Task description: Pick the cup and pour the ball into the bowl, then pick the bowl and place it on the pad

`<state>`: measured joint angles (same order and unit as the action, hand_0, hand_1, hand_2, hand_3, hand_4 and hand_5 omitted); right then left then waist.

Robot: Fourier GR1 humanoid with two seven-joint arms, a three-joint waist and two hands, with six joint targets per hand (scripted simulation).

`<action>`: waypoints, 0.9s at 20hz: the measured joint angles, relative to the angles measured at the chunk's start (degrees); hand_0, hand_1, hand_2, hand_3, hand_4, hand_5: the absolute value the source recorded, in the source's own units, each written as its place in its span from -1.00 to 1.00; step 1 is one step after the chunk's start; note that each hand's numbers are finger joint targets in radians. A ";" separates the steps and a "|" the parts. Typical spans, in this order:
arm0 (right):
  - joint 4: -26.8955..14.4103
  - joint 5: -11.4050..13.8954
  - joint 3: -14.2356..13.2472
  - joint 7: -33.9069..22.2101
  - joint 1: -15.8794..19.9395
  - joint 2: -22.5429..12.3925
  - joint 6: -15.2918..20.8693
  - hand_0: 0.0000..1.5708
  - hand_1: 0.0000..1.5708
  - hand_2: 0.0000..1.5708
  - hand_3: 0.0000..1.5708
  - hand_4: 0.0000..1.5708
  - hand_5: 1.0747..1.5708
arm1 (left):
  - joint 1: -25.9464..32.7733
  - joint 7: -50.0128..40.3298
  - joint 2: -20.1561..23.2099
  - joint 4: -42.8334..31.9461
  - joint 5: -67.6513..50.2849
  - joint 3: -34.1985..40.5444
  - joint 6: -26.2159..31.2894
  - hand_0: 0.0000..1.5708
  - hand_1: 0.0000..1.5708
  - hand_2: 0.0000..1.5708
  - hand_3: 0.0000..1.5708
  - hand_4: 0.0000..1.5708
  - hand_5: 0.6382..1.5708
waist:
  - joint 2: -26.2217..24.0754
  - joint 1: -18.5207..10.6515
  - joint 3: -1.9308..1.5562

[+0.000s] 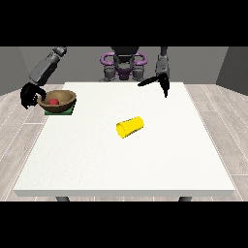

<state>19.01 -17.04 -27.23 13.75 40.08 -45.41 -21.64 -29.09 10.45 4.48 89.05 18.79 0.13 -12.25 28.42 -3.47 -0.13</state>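
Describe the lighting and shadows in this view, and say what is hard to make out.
Front view: even, soft light; the white table shows no glare, and only a faint shadow under the yellow cup. The dark hand at the view's left blurs against the bowl.

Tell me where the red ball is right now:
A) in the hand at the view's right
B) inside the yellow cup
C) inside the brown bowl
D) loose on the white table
C: the red ball sits inside the brown bowl, while the yellow cup lies tipped over mid-table.
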 measured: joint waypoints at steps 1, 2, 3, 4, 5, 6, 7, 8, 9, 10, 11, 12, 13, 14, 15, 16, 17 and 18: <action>-0.51 -0.42 -0.37 -0.66 0.23 -0.61 -0.78 1.00 1.00 1.00 -1.00 -0.03 0.99 | 0.79 -0.26 -0.36 0.65 0.10 -0.29 -0.21 -1.00 -1.00 -1.00 -1.00 -1.00 0.99 | -0.16 0.27 -0.01; -1.09 -0.73 -0.70 -1.08 0.25 -0.98 -1.15 1.00 1.00 1.00 -1.00 -0.10 0.99 | 1.02 -1.04 -0.08 1.59 -0.24 -0.05 0.17 -1.00 -1.00 -1.00 -1.00 -1.00 0.99 | -0.36 0.28 0.01; -1.28 -0.92 -0.78 -2.11 0.73 -1.44 -1.43 1.00 1.00 1.00 -0.67 -0.06 1.00 | 1.00 -1.19 -0.09 1.48 -0.51 0.06 0.37 -1.00 -1.00 -1.00 -1.00 -1.00 0.99 | -0.68 0.37 0.01; -1.71 -1.15 -0.97 -3.09 0.99 -1.98 -1.58 1.00 1.00 1.00 -0.38 -0.06 1.00 | 1.48 -1.39 0.12 1.96 -0.84 -0.03 0.98 -1.00 -1.00 -1.00 -1.00 -1.00 0.99 | -1.07 0.01 0.02; -1.74 -1.27 -0.97 -3.68 1.29 -1.96 -1.60 1.00 1.00 1.00 0.04 -0.06 1.00 | 1.61 -0.80 0.03 1.60 -0.80 0.10 0.71 -1.00 -1.00 -1.00 -1.00 -1.00 0.99 | -1.08 0.13 0.04; -1.94 -1.20 -0.83 -3.75 0.67 -1.83 -1.80 1.00 1.00 1.00 0.37 -0.06 1.00 | 2.76 -0.29 -0.02 1.64 -1.13 0.01 1.01 -1.00 -1.00 -1.00 -1.00 -1.00 0.99 | -1.63 0.03 0.07; -1.94 -1.08 -0.63 -3.91 0.56 -1.79 -2.04 1.00 1.00 1.00 0.32 -0.07 1.00 | 2.70 -0.73 0.29 1.74 -1.53 0.36 1.45 -1.00 -1.00 -1.00 -1.00 -1.00 0.99 | -1.92 0.16 0.06; -1.66 -0.74 -0.20 -3.81 0.53 -1.42 -1.92 1.00 1.00 1.00 0.30 -0.07 0.99 | 2.20 -0.66 0.50 1.23 -1.87 0.80 1.64 -1.00 -1.00 -1.00 -1.00 -1.00 0.99 | -1.82 0.34 0.07; -1.70 -0.34 0.18 -3.82 0.19 -1.27 -1.57 1.00 1.00 1.00 0.18 -0.10 1.00 | 2.88 -0.44 0.35 1.44 -1.89 0.48 1.80 -1.00 -1.00 -1.00 -1.00 -1.00 0.99 | -2.23 0.06 0.08; -1.53 0.03 0.55 -3.85 0.45 -1.05 -0.98 1.00 1.00 1.00 0.17 -0.11 0.99 | 2.62 -0.70 0.44 1.55 -1.87 0.46 1.92 -1.00 -1.00 -1.00 -1.00 -1.00 0.99 | -2.26 -0.18 0.07; -1.32 0.59 1.11 -3.20 0.03 -0.14 -0.17 1.00 1.00 1.00 0.29 -0.12 0.99 | 2.57 -0.63 0.53 1.39 -1.98 0.56 2.06 -1.00 -1.00 -1.00 -1.00 -1.00 0.99 | -2.43 -0.24 0.10; -1.12 1.05 1.57 -2.45 -0.42 0.32 -0.08 1.00 1.00 1.00 0.42 -0.13 0.98 | 2.70 -0.38 0.52 1.36 -2.06 0.69 1.99 -1.00 -1.00 -1.00 -1.00 -1.00 0.99 | -2.25 -0.02 0.09; -1.02 1.57 2.05 -2.36 -0.45 0.32 0.04 1.00 1.00 1.00 0.54 -0.14 0.95 | 2.57 -0.65 0.49 1.59 -2.00 0.59 2.02 -1.00 -1.00 -1.00 -1.00 -1.00 0.99 | -2.23 0.01 0.07; -0.97 2.21 2.57 -2.28 -0.62 0.20 0.55 1.00 1.00 1.00 0.68 -0.17 0.92 | 2.30 -1.18 0.73 1.80 -2.16 0.76 2.30 -1.00 -1.00 -1.00 -1.00 -1.00 0.99 | -2.32 -0.08 0.08; -1.12 2.71 2.96 -2.54 -0.53 0.01 0.93 1.00 1.00 1.00 1.00 -0.25 0.86 | 2.05 -1.55 0.52 2.29 -1.92 0.51 2.11 -1.00 -1.00 -1.00 -1.00 -1.00 0.99 | -2.00 -0.08 0.07; -1.62 2.81 2.85 -2.76 -0.59 -0.32 1.60 1.00 1.00 0.89 0.46 -1.00 0.93 | 2.09 -1.78 0.61 3.04 -1.93 0.45 2.20 -1.00 -1.00 -1.00 -1.00 -1.00 0.99 | -1.49 -0.20 0.07; -1.95 3.17 2.89 -3.17 -0.82 -1.09 2.84 0.40 0.40 0.33 0.11 -1.00 0.87 | 2.23 -2.10 0.71 3.47 -1.99 0.40 2.41 -1.00 -1.00 -1.00 -1.00 -1.00 0.99 | -1.68 -0.36 0.06; -2.08 3.54 2.95 -2.91 -1.06 -2.19 3.22 -0.04 -0.04 -0.40 -0.06 -1.00 0.77 | 2.69 -2.10 0.62 4.43 -1.91 0.24 2.28 -1.00 -1.00 -1.00 -1.00 -1.00 0.99 | -1.05 -0.25 0.04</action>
<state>16.93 -13.50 -24.28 10.85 39.02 -47.60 -18.42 -26.40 8.35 5.10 93.49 16.88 0.37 -9.97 27.37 -3.72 -0.09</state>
